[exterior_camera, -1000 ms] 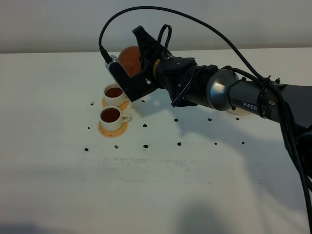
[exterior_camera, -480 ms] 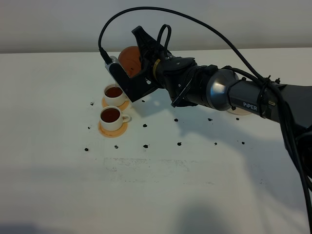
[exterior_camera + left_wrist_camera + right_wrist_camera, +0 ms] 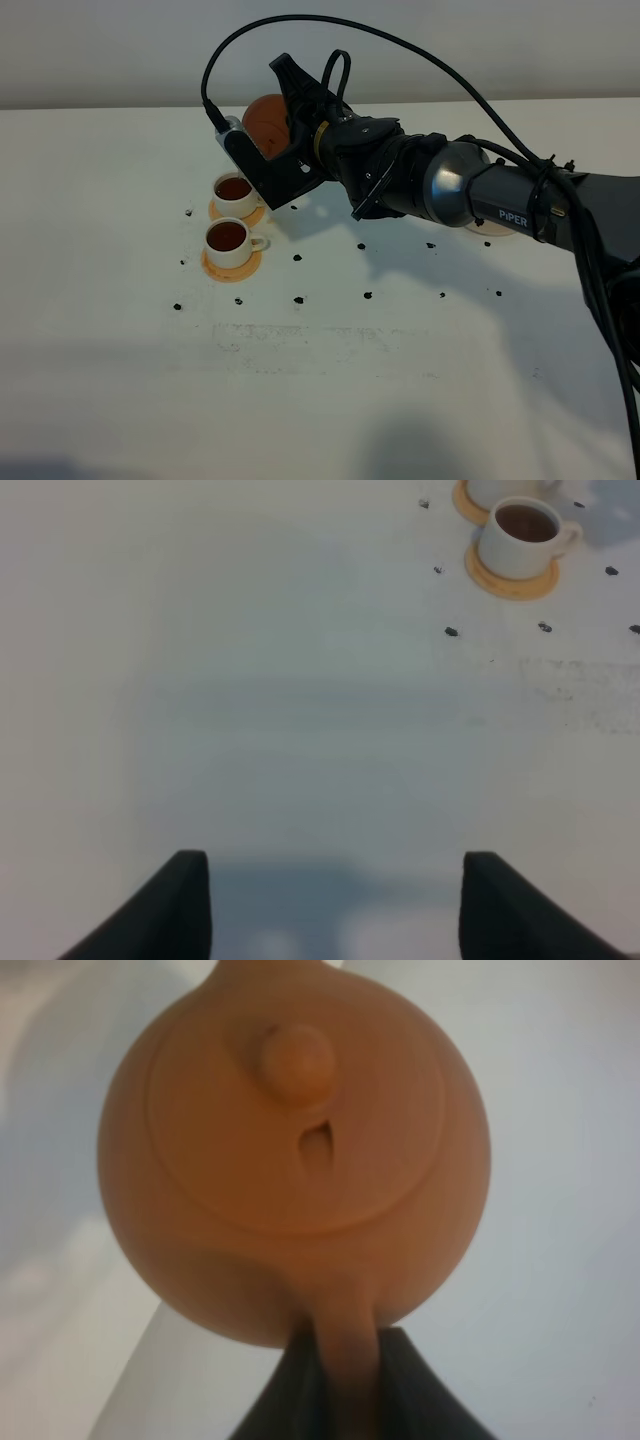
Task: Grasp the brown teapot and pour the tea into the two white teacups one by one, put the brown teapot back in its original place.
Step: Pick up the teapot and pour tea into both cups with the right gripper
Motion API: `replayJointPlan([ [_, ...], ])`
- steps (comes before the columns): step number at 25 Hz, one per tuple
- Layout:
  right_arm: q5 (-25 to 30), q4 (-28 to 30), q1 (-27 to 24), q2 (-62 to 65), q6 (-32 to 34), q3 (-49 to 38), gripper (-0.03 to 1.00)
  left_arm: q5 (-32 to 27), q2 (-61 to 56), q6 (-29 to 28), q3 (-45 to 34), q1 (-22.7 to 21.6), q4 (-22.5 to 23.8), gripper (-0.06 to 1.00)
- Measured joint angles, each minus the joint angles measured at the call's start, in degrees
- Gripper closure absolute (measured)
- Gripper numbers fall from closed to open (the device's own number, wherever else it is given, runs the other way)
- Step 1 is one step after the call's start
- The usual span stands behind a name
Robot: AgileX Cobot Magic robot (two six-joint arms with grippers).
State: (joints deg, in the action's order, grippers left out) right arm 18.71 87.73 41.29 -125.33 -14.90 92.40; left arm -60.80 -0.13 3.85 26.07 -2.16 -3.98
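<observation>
Teapot [image 3: 295, 1150] handle pinched btwn R fingers [image 3: 400, 1385], above far teacup [image 3: 235, 194].

From the high camera, the squat reddish-brown clay teapot [image 3: 264, 121] shows only as a rounded patch behind the right arm's black gripper [image 3: 262, 160]; spout and handle are hidden. The pale cream round saucer [image 3: 490, 226] peeks out beneath the arm. In the right wrist view the spout is cut off by the frame. The left wrist view crops one white cylindrical teacup [image 3: 497, 489] and both black fingers [image 3: 165, 910].
</observation>
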Motion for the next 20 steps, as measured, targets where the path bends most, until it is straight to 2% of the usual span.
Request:
replayJointPlan([
  [9, 0.0, -0.1, 0.0, 0.0, 0.1, 0.0, 0.85, 0.0, 0.0, 0.0, 0.0, 0.0, 0.0, 0.42],
  [20, -1.0, -11.5, 0.0, 0.0, 0.3, 0.0, 0.85, 0.0, 0.0, 0.0, 0.0, 0.0, 0.0, 0.42],
])
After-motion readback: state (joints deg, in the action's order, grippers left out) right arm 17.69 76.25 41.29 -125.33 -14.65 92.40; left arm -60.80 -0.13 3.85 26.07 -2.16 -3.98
